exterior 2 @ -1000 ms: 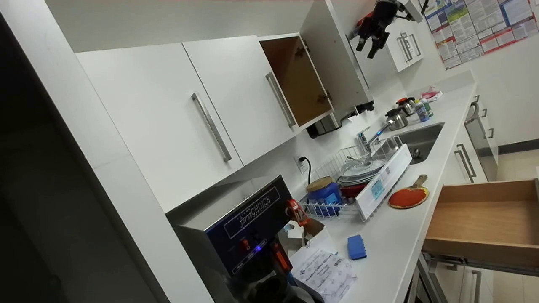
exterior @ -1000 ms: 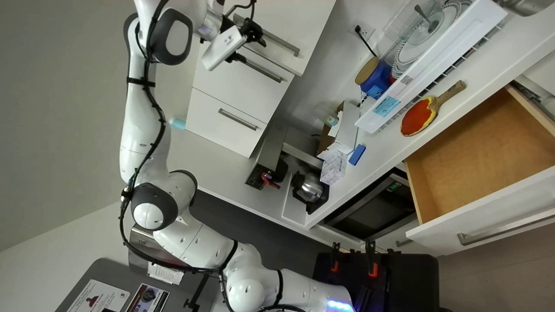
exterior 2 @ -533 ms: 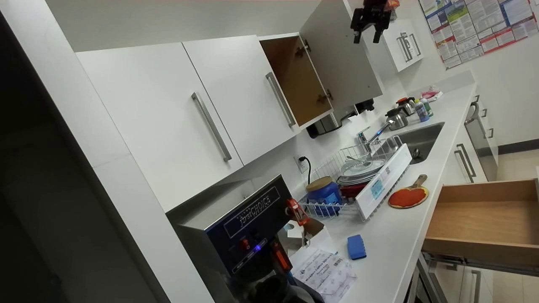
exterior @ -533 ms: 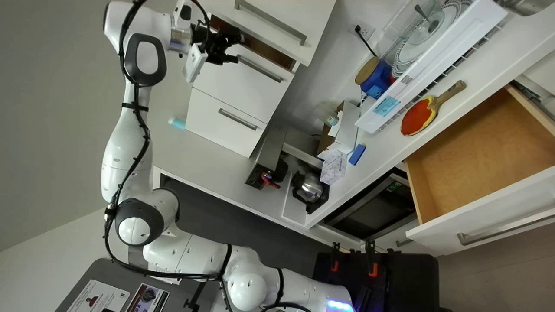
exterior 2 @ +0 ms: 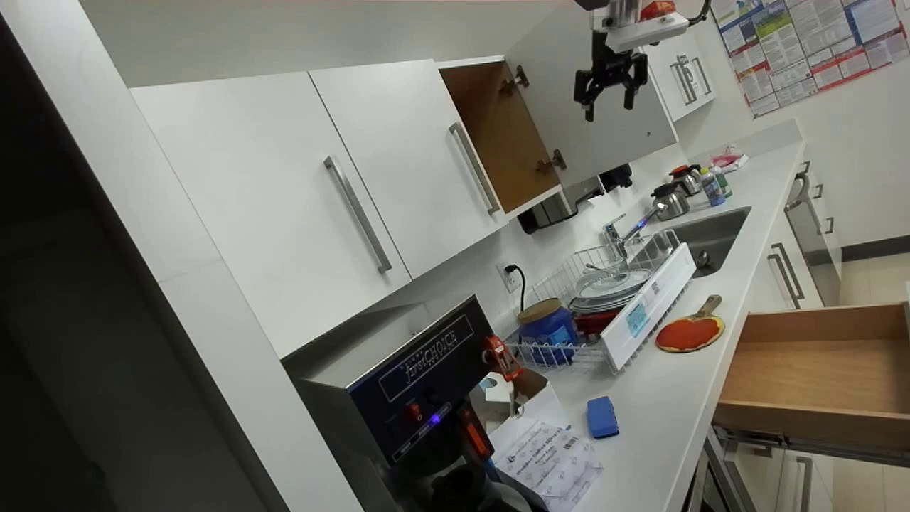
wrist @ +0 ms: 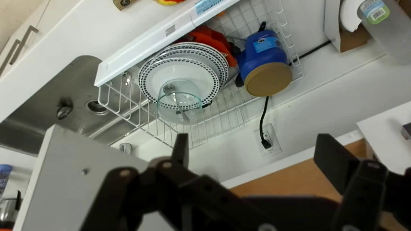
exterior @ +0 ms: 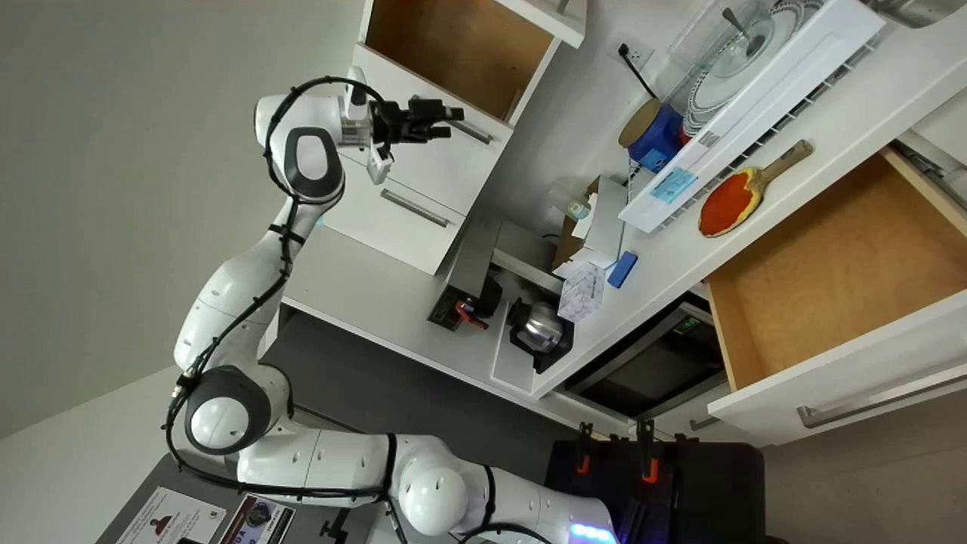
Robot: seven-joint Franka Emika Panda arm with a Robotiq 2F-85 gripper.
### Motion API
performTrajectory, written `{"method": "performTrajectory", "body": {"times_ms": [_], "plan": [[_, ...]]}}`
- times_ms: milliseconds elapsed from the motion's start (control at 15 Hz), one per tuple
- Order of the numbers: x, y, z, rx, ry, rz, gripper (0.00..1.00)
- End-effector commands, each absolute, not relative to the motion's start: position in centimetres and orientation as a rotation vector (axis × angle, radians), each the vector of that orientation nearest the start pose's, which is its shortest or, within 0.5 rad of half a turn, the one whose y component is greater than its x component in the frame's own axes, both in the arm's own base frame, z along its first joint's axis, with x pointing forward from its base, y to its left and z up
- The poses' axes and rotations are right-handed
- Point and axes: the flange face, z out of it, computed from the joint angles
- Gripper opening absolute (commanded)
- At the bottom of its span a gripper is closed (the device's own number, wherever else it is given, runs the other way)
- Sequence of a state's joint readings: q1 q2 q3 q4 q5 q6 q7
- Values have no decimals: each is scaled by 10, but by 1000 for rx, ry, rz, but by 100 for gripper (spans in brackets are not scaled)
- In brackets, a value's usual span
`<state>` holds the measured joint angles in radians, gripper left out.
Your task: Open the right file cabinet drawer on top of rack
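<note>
You have room between the spread fingers (wrist: 181, 152) of your pincer (wrist: 256, 154); the swung-out cabinet door (wrist: 72, 181) flanks one, the closed door (wrist: 385, 132) and its handle (wrist: 407, 131) the other.

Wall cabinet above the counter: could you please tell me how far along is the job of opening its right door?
Done: the cabinet door stands wide open, and its brown inside shows in both exterior views. In hand: nothing; the gripper is open, with nothing between its fingers in the wrist view. Left: probably only moving the gripper away, as the door looks open enough.
</note>
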<state>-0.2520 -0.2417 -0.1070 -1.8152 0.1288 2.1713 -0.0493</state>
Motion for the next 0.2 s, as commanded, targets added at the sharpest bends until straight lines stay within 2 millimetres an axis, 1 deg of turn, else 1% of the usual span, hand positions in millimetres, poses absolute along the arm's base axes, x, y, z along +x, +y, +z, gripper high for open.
{"method": "performTrajectory", "body": {"times_ms": [0,133], "plan": [[476,-173,667,-2935,582,-909,100],[475,-169,653,-2943,588,-897,100]]}}
